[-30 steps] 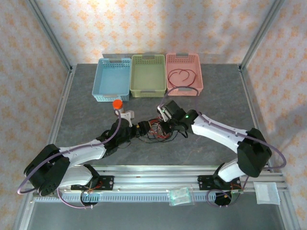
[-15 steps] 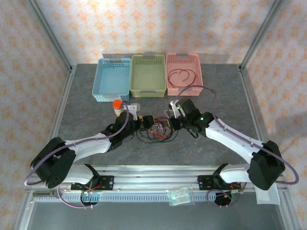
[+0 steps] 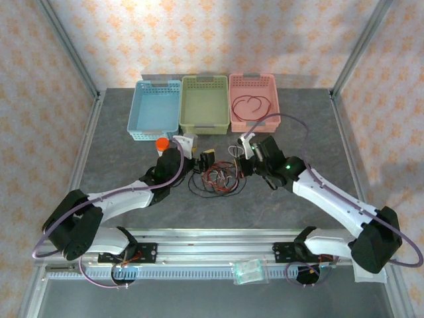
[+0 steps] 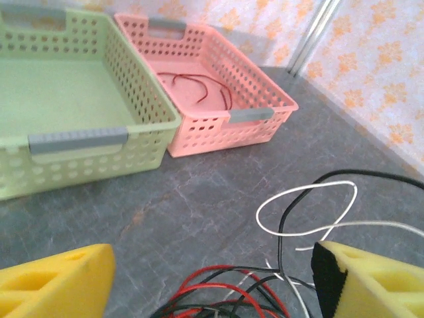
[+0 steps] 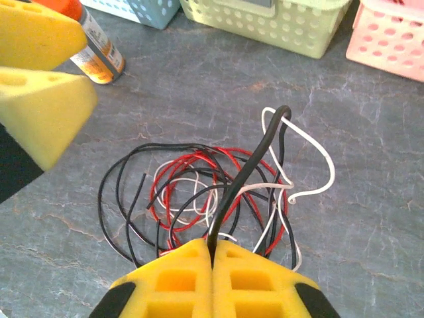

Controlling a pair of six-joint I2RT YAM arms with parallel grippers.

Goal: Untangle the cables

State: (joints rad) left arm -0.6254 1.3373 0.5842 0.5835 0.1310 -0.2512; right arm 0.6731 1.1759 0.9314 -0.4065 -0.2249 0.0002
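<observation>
Right gripper point(image 5: 212, 248) clamped tight on one black cable point(image 5: 255, 156), which rises out of the tangle point(image 5: 192, 192) lying just ahead of its fingertips. Left gripper point(image 4: 209, 278) spread wide, holding nothing; tangle sits between the two.

Judgement: draw the black cable up slowly, away from the left gripper. Left should pin the other loops so the heap does not drag along.

Count, big to small:
- two grippers
- three baskets beyond them: blue basket point(image 3: 154, 134), green basket point(image 3: 205, 128), pink basket point(image 3: 253, 126)
- one red cable point(image 4: 222, 91) in the pink one
- tangle strands black, red and white, number unclear
- one orange-capped bottle point(image 3: 161, 146) beside the left gripper
</observation>
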